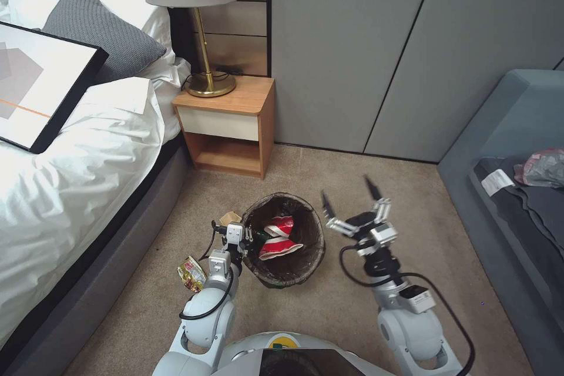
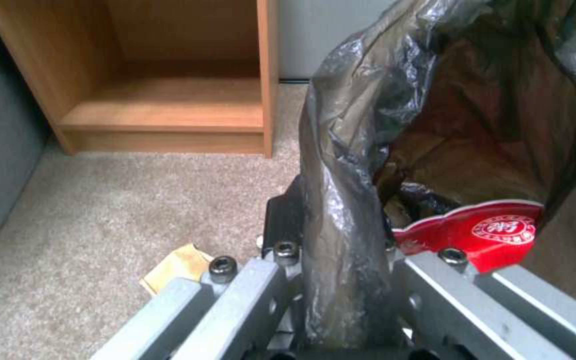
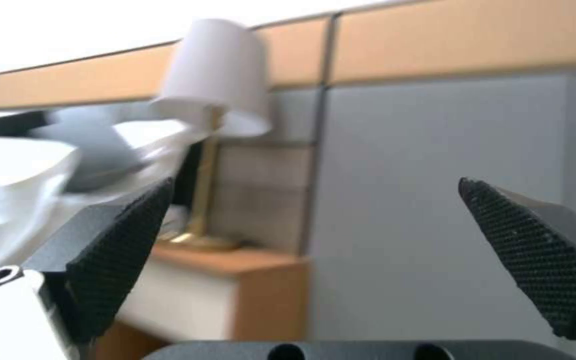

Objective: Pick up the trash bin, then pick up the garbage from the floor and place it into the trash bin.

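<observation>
While the bed [image 1: 64,188] fills the robot's left side and a grey sofa [image 1: 517,188] sits on its right, the work is on the carpet [image 1: 329,305] between them. A wooden nightstand [image 1: 229,129] with a lamp [image 1: 202,23] stands by the wall, past the bin.

The bin [image 1: 284,239] stands on the carpet right in front of the robot, near the nightstand. It has a dark bag folded over its rim. Red and white cups [image 1: 281,238] lie inside it.

The left gripper [image 1: 242,242] is at the bin's left rim. In the left wrist view, its two fingers are pinched on the rim and the bag, one finger outside and one inside. The bag [image 2: 341,200] is bunched up between them. A red cup [image 2: 481,232] sits just inside.

The right gripper [image 1: 351,202] hangs in the air beside the bin's right side, not touching it. Its black fingertips [image 3: 121,250] are spread wide with nothing between them.

Some garbage is on the floor. A shiny yellow wrapper [image 1: 192,273] lies next to the left arm, and a brown paper scrap [image 1: 230,218] lies just beside the bin's left rim.

I think the robot is at the picking step: the bin is held and some trash is in. Next, the free right gripper needs to go down to a piece on the floor, but both pieces lie on the left side of the bin, so it is a long reach across.
</observation>
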Tool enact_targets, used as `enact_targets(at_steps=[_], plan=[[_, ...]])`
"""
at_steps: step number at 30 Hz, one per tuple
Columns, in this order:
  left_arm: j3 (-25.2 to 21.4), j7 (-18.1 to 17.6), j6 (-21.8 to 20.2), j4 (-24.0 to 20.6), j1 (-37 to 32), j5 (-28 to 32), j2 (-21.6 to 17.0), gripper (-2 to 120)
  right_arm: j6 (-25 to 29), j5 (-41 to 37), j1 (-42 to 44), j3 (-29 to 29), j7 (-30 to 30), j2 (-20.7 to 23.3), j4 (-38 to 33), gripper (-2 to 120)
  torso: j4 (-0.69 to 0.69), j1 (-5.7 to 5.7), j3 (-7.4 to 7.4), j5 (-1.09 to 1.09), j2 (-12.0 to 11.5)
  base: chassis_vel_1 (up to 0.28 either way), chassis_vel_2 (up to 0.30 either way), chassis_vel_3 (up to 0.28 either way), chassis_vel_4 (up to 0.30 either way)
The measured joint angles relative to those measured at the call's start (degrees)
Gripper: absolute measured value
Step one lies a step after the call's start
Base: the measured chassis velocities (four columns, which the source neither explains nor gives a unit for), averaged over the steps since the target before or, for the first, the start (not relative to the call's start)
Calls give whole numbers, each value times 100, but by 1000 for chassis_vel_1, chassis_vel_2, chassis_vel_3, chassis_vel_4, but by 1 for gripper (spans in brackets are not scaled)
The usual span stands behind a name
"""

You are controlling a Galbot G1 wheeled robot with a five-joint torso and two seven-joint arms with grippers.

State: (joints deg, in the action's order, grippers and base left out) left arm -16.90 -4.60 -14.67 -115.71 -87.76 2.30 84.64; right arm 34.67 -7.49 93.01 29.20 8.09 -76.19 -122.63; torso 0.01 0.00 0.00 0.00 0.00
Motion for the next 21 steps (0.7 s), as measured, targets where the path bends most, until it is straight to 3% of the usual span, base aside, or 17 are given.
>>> enact_targets(at_steps=[4, 9, 21], plan=[[0, 0, 0, 0, 0, 0, 0, 0, 125, 56, 4, 362, -461, -55, -30, 100, -1, 0, 0, 0, 0, 0, 0, 0, 0], [0, 0, 0, 0, 0, 0, 0, 0, 313, 223, 45, 1066, -876, -285, 562, 100, -2, 0, 0, 1, 0, 0, 0, 0, 0], [0, 0, 0, 0, 0, 0, 0, 0, 542, 97, 203, 1238, -1012, -502, 1347, 100, -1, 0, 0, 0, 0, 0, 0, 0, 0]])
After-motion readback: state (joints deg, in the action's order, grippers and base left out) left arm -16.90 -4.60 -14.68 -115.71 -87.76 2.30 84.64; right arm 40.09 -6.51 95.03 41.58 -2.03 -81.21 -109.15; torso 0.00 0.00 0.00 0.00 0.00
